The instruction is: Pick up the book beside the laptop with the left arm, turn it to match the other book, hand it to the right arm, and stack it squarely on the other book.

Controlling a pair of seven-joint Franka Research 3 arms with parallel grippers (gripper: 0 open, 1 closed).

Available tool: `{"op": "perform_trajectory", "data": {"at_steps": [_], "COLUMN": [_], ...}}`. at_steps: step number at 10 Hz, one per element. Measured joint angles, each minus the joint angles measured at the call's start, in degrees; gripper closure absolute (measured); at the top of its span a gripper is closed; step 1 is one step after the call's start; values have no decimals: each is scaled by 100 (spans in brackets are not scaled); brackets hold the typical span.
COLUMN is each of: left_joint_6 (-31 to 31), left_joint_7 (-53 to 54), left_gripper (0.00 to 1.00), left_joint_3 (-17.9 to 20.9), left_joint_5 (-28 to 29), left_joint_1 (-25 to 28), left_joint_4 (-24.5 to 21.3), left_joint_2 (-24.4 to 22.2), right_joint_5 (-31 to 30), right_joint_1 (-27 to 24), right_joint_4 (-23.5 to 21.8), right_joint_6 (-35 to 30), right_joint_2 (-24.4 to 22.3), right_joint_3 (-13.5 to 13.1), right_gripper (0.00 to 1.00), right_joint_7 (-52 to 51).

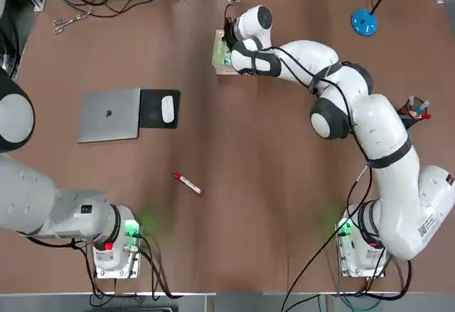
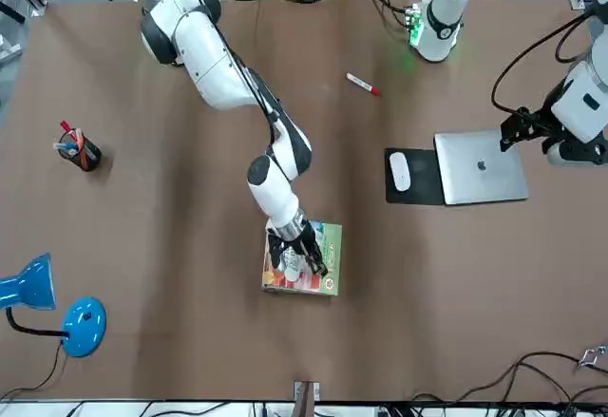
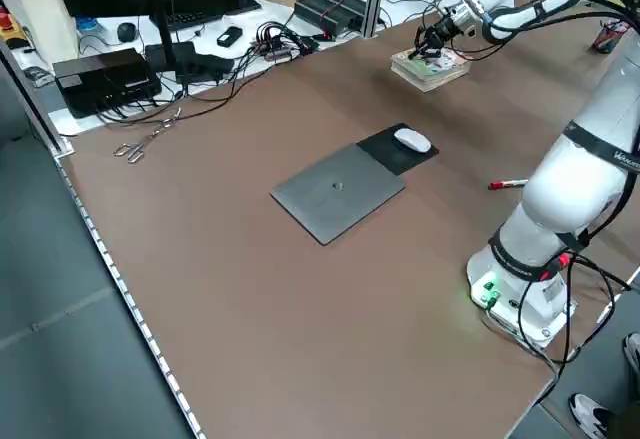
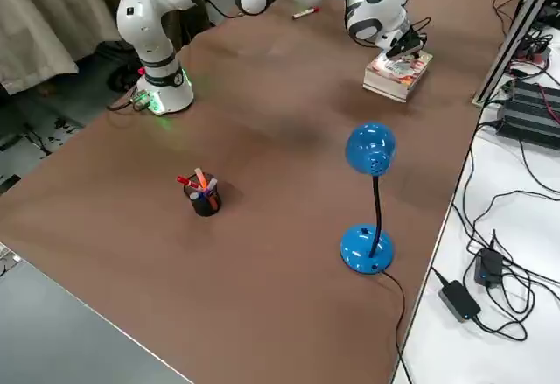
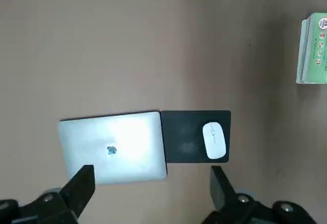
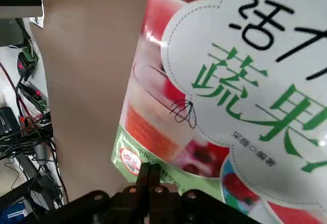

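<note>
Brown matte surface [image 1: 249, 184] carries everything. White jointed right arm [image 1: 370, 141] stretches to the far edge, white left arm [image 1: 43, 205] waits retracted over the flat silver-grey laptop [image 1: 109, 115], its claw [image 5: 153, 183] spread and empty. Colourful orange-pink paperback book [image 2: 318, 255] lies on the stack, hiding the other book almost entirely. Right claw [image 2: 296, 254] rests over the cover with fingers pressed together, apparently nudging, not gripping. Squaring it well likely means light, level pushes against one edge, checking corners align before lifting away.
</note>
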Motion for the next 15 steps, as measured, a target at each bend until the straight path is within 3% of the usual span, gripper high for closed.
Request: {"op": "perform_trajectory", "data": {"at_steps": [10, 15], "left_joint_6": [0, 0], "left_joint_7": [-79, -79], "left_gripper": [0, 0], "left_joint_3": [1, 1], "left_joint_5": [0, 0], "left_joint_1": [1, 1], "left_joint_4": [2, 3], "left_joint_2": [11, 13], "right_joint_5": [-5, -5], "right_joint_1": [10, -24], "right_joint_4": [23, 225], "right_joint_6": [5, -554], "right_joint_2": [-2, -190], "right_joint_3": [0, -1], "right_gripper": [98, 99], "right_joint_7": [-14, -12]}}
